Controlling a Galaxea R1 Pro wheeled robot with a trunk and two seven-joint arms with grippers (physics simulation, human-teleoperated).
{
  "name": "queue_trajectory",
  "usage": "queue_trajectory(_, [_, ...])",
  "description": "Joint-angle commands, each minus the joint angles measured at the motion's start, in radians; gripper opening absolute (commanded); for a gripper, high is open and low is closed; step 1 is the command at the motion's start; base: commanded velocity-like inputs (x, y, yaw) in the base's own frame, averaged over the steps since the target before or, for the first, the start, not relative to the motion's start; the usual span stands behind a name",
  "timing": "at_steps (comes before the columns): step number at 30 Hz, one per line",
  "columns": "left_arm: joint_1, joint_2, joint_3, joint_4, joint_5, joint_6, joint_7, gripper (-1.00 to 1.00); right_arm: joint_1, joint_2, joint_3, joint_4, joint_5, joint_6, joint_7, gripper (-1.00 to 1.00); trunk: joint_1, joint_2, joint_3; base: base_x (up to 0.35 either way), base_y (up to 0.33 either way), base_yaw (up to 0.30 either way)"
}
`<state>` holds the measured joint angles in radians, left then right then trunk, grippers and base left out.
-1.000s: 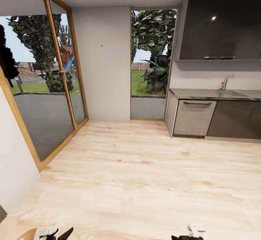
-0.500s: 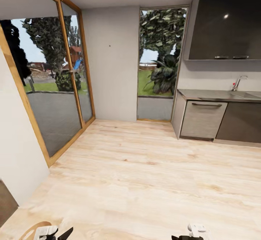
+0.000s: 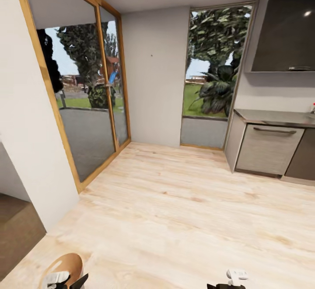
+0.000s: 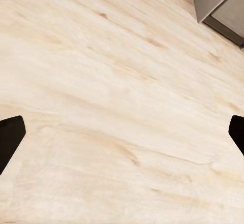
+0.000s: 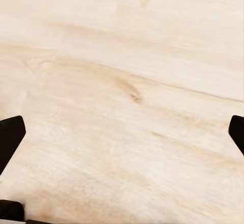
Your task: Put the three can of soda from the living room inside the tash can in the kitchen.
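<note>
Your head camera looks across a pale plank floor (image 3: 183, 201) in the kitchen. Far left, a white wall end (image 3: 30, 118) stands close to you, with something low and brown beside it at the near left edge. Next come the wood-framed glass doors (image 3: 87, 105), with trees and grass outside. Then a plain grey wall (image 3: 153, 74), then a tall window (image 3: 216, 66) showing a large leafy plant. Far right sits the steel-grey counter (image 3: 275, 117) over a pale drawer front (image 3: 267, 149) with a bar handle, and a dark upper cabinet (image 3: 286, 26) hangs above it. At the near left bottom edge you have the trash can (image 3: 65, 265), its orange-brown inside facing up, right at the left gripper (image 3: 65, 281); whether they touch I cannot tell. No soda cans are visible inside it from this angle. Your left wrist view shows the two dark fingertips (image 4: 10, 137) spread wide apart over bare planks, nothing between them, with a grey cabinet corner (image 4: 216, 0) ahead. The right gripper (image 3: 227, 282) pokes in at the near right bottom edge; in its wrist view the fingertips (image 5: 10, 135) are likewise spread wide, with bare floor between them.
</note>
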<state>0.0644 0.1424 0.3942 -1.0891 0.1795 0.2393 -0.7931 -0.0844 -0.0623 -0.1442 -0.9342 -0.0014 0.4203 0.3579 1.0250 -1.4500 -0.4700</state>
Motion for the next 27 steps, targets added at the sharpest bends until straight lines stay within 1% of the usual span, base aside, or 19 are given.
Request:
queue_trajectory(1, [0.000, 0.000, 0.000, 0.000, 0.000, 0.000, 0.000, 1.00, 0.000, 0.000, 0.000, 0.000, 0.000, 0.000, 0.000, 1.00, 0.000, 0.000, 0.000, 0.000, 0.000, 0.256])
queue_trajectory(27, [0.000, 0.000, 0.000, 0.000, 0.000, 0.000, 0.000, 1.00, 0.000, 0.001, 0.000, 0.003, 0.003, 0.000, -0.001, 1.00, 0.000, 0.000, 0.000, 0.000, 0.000, 0.256])
